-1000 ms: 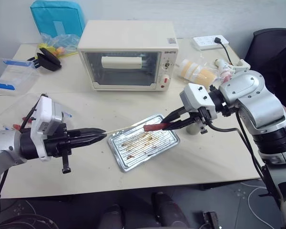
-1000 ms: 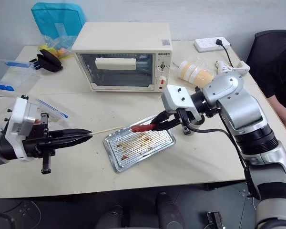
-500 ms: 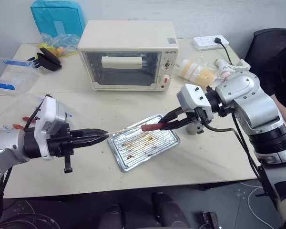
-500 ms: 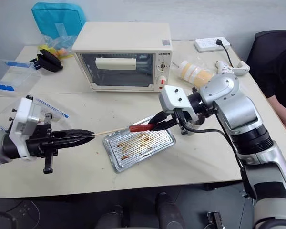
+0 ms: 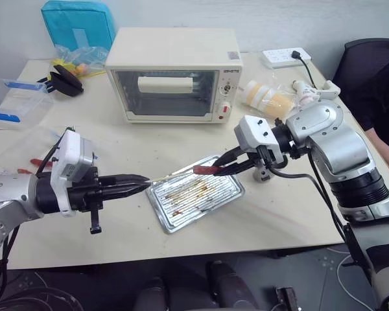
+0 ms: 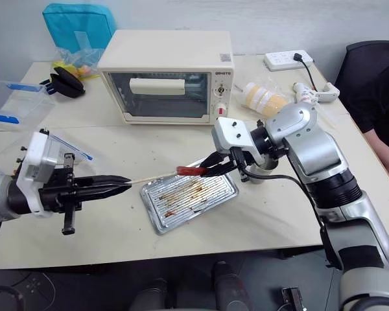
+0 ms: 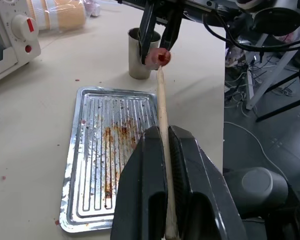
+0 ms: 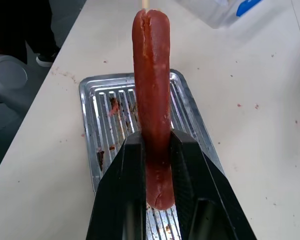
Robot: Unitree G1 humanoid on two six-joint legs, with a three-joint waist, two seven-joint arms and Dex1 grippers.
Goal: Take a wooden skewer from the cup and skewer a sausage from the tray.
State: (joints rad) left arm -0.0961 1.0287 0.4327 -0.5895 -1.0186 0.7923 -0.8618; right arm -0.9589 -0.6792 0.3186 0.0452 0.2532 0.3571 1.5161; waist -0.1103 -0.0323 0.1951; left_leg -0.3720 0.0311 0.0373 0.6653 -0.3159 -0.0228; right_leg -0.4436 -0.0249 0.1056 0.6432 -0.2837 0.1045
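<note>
The right wrist view showed the right gripper [image 8: 157, 165] clamped on the sausage [image 8: 152, 90], the skewer tip meeting its far end. The left wrist view showed the left gripper [image 7: 165, 150] pinched shut on the wooden skewer [image 7: 161, 107], with the cup [image 7: 138, 60] standing behind the sausage. Both were held above the tray [image 5: 223, 191]. A toaster oven [image 5: 175, 74] stood farther back, a plastic box [image 5: 13, 100] far left.

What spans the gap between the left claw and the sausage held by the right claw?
The wooden skewer bridges it: the left claw clamps one end, its tip meets the sausage above the tray, shown in the right eye view.
</note>
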